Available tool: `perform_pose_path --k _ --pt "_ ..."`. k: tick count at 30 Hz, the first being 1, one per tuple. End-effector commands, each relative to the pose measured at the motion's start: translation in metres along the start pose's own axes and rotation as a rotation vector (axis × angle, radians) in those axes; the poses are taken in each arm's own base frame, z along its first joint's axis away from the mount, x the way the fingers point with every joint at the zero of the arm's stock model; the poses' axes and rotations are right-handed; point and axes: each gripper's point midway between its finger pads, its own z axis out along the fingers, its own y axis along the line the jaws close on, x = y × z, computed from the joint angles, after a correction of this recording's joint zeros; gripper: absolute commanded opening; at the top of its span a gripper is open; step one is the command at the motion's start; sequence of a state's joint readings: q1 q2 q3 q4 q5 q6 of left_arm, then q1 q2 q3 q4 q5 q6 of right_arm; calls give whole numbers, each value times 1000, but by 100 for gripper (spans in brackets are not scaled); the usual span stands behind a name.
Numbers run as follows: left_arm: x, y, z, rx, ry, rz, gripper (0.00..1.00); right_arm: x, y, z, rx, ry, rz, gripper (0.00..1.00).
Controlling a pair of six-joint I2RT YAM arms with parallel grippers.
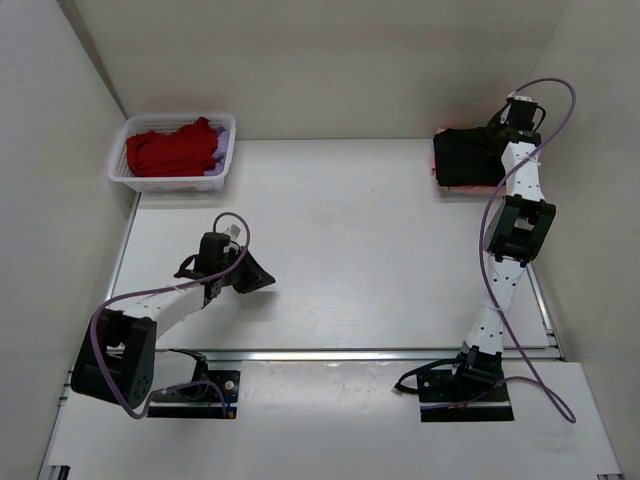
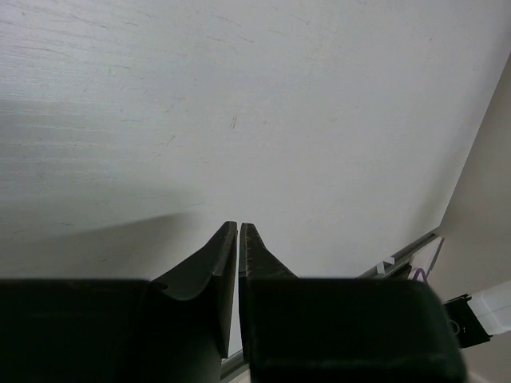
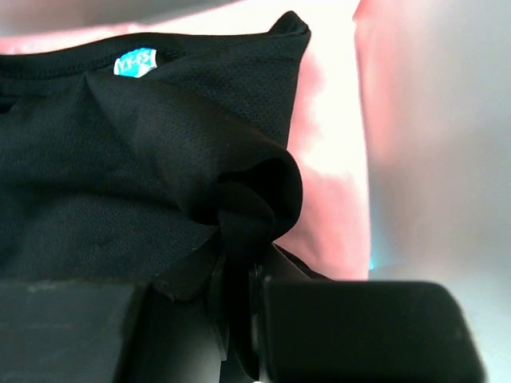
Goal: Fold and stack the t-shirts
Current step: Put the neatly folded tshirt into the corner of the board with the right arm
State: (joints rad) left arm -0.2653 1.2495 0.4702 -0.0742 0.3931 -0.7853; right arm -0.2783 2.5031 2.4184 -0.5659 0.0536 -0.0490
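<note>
The black t-shirt (image 1: 463, 158) lies folded at the back right on the salmon-pink t-shirt (image 1: 436, 168), whose edge peeks out. In the right wrist view the black tee (image 3: 120, 159) shows its blue-white neck label (image 3: 134, 61) and the pink tee (image 3: 331, 175) lies under it. My right gripper (image 3: 239, 263) is shut on a bunched fold of the black tee. The red t-shirt (image 1: 172, 150) and the lilac t-shirt (image 1: 222, 152) sit in the basket. My left gripper (image 1: 262, 282) is shut and empty over bare table, fingertips together in the left wrist view (image 2: 239, 226).
The white lattice basket (image 1: 120, 172) stands at the back left corner. Side walls enclose the table on the left and right. A metal rail (image 1: 350, 354) runs along the near edge in front of the arm bases.
</note>
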Motion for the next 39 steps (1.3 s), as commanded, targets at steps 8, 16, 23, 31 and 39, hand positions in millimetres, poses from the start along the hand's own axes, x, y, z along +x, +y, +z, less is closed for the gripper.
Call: perform_pose_path --k 8,16,23,31,39 --pt "-1 -4 0 22 -18 -14 15 -70 -43 -23 124 -217 42 0" --pt "-1 -5 1 13 -25 8 28 -101 -39 -37 98 -317 46 41" --pt "-11 -26 -13 70 -57 69 98 -140 -29 -104 148 -395 79 100" --pt "-33 -25 -38 -18 -102 96 99 -89 40 -232 -44 -363 141 99" --pt "-36 -47 -55 -76 -17 150 99 -20 95 -276 -161 -316 66 99"
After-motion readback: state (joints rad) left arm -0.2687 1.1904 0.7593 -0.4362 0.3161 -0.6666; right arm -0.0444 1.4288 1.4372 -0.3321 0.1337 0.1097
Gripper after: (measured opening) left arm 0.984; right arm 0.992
